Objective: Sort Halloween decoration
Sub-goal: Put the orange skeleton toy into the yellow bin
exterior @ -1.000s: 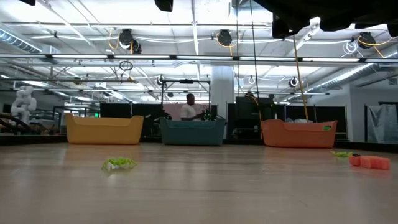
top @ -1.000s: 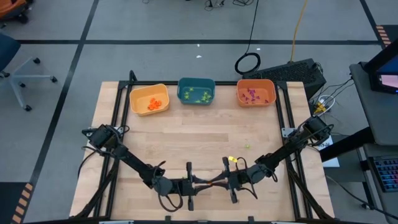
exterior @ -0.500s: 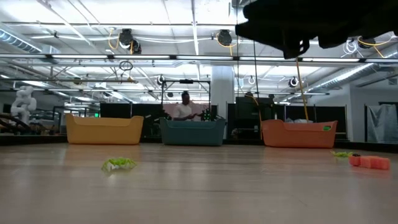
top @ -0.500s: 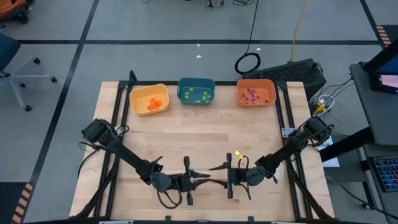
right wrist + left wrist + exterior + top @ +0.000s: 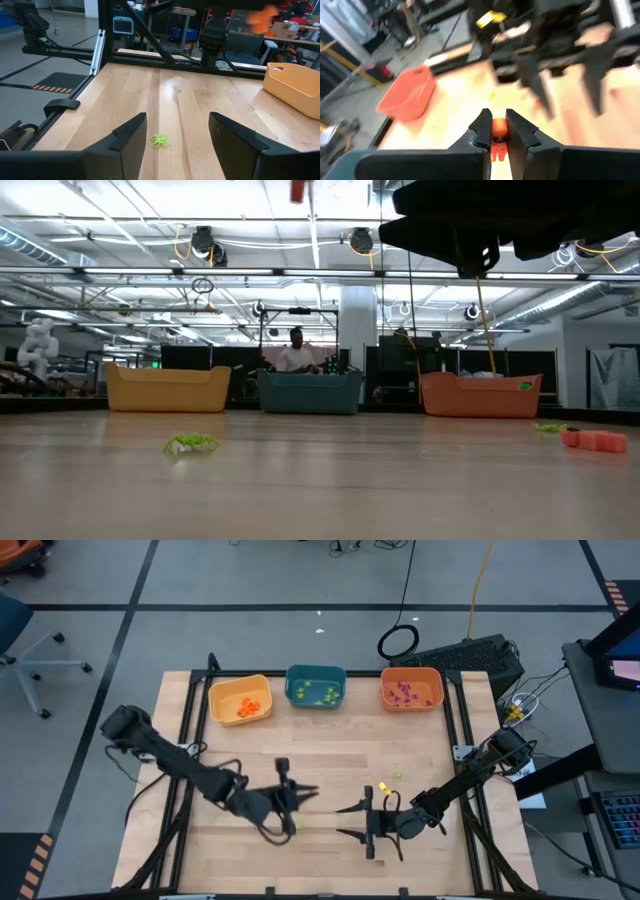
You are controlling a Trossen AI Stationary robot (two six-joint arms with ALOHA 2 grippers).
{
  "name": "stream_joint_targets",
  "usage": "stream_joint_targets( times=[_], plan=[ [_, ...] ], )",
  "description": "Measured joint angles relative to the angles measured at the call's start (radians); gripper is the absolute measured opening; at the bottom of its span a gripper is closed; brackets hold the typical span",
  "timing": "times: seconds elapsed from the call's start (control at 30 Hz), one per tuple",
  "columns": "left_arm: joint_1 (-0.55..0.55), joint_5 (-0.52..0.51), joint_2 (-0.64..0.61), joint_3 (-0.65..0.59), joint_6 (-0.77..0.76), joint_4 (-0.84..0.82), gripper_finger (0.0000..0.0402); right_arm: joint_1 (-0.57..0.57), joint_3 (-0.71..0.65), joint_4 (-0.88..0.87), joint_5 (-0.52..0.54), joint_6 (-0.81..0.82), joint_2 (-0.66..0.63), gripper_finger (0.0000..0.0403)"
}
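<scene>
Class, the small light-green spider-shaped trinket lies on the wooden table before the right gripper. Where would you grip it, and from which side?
Probably its middle body, from straight above: the light-green spider-shaped trinket lies flat with thin legs splayed outward, so the jaws should straddle the centre.

No lettering, label, brand, number or sign can be read in any of the views.
</scene>
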Motion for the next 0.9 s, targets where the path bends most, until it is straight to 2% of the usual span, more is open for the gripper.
stream_joint_targets(
  times=[0.3,0.57,0.7,0.9],
  plan=[
    [0.107,-0.067,-0.204,0.0,-0.161,-0.518,0.0025,0.016,0.0,-0.011,-0.001,0.004,0.0,0.0199],
    [0.278,-0.08,-0.359,-0.001,-0.242,-0.847,0.0025,0.019,0.0,-0.015,-0.001,0.012,0.0,0.0199],
    [0.413,-0.101,-0.417,-0.052,-0.252,-0.896,0.0025,0.019,0.0,-0.015,-0.002,0.024,0.0,0.0199],
    [0.646,-0.076,-0.463,-0.185,-0.157,-0.809,0.0025,0.019,0.0,-0.015,-0.002,0.026,0.0,0.0199]
  ],
)
